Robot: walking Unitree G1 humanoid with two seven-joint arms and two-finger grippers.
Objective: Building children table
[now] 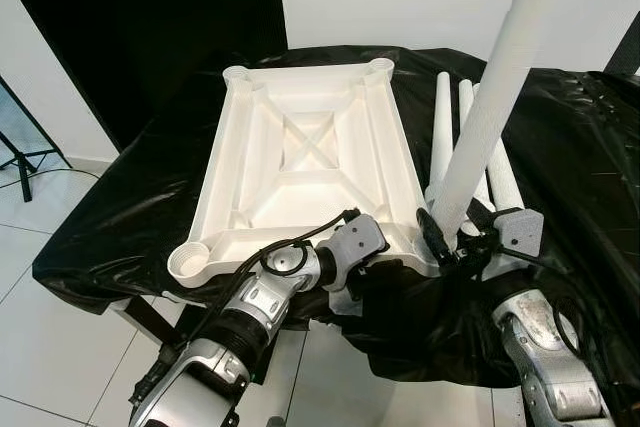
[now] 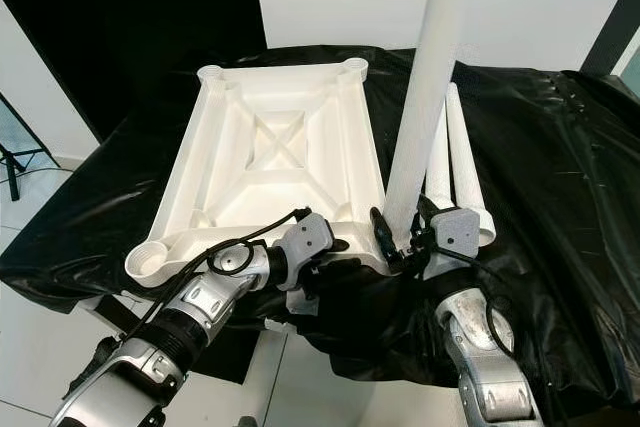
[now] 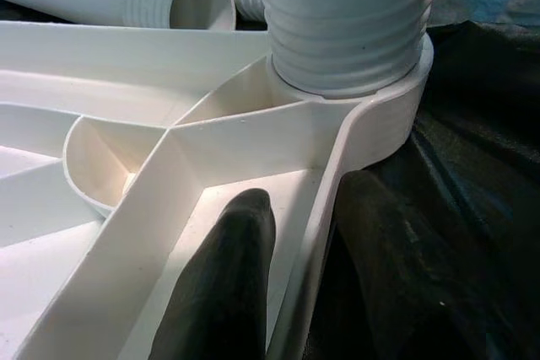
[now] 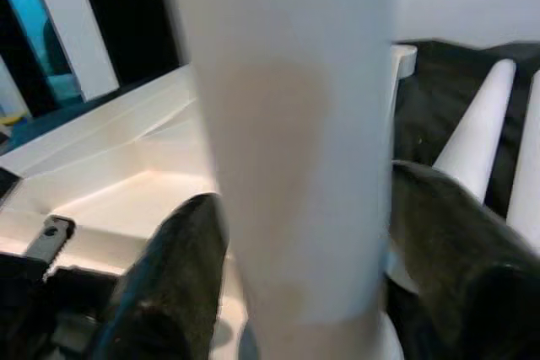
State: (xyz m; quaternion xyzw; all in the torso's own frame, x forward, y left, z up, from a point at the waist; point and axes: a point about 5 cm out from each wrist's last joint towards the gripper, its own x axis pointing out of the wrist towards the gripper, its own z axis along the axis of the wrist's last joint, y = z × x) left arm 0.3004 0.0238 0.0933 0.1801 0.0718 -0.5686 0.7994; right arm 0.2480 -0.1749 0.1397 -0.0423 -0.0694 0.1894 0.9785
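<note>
**Tabletop inverted, one leg at near-right corner socket**

Tabletop (image 1: 300, 157) lies underside-up on black sheet (image 1: 120, 217). Right gripper (image 2: 400, 237) is clamped around an upright leg (image 2: 425, 97) seated in the near-right socket (threads visible). Left gripper (image 3: 287, 284) straddles the near rim, gripping it. Spare legs (image 1: 442, 127) lie beside the tabletop.

Two silver metal arms with ribbed, segmented joints are seen, the left arm (image 1: 245, 312) and the right arm (image 2: 480, 347). Grey angular wrist housings (image 2: 305, 239) are fitted, black cables (image 1: 300, 239) are looped over them, and rounded matte black fingers (image 3: 221, 292) are carried.
</note>
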